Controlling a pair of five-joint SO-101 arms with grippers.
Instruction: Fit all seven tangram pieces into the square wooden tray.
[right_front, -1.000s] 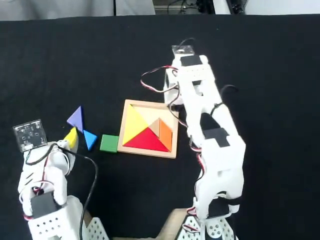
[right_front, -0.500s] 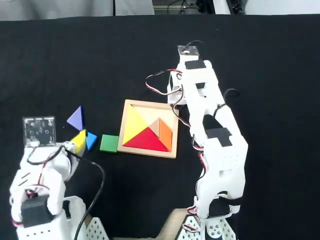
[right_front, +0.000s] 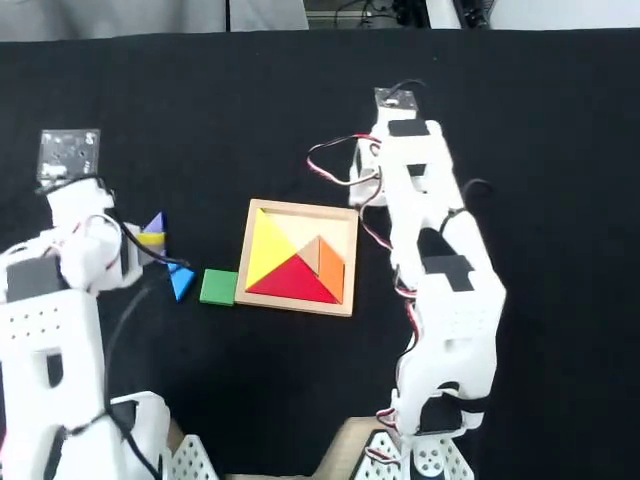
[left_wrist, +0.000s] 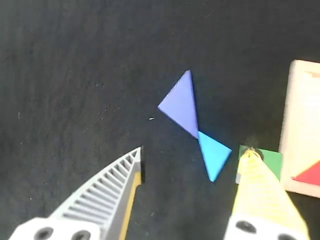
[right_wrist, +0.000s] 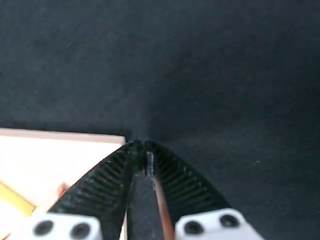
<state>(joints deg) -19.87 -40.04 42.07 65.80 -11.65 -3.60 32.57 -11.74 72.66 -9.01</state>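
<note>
Left wrist view: the left claw (left_wrist: 194, 152) hangs spread wide and empty over the black table (left_wrist: 75, 60). Below it, the purple triangle (left_wrist: 181, 102) and blue triangle (left_wrist: 214, 155) touch tip to tip, and the green square (left_wrist: 265, 159) sits just beside the wooden tray (left_wrist: 298, 100). The right claw (right_wrist: 142, 145) is clenched shut by a tray corner.

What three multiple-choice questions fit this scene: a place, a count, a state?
1. Where is the green square piece? A on the black cloth beside the square wooden tray; B inside the tray; C in a gripper.
2. How many coloured pieces lie outside the tray? A one; B three; C five.
3. The right gripper is: A wide open; B shut on a piece; C shut, empty.
Answers: A, it lies by the tray's edge; B, green square piece, purple triangle, blue triangle; C, its fingertips meet with nothing between.
</note>
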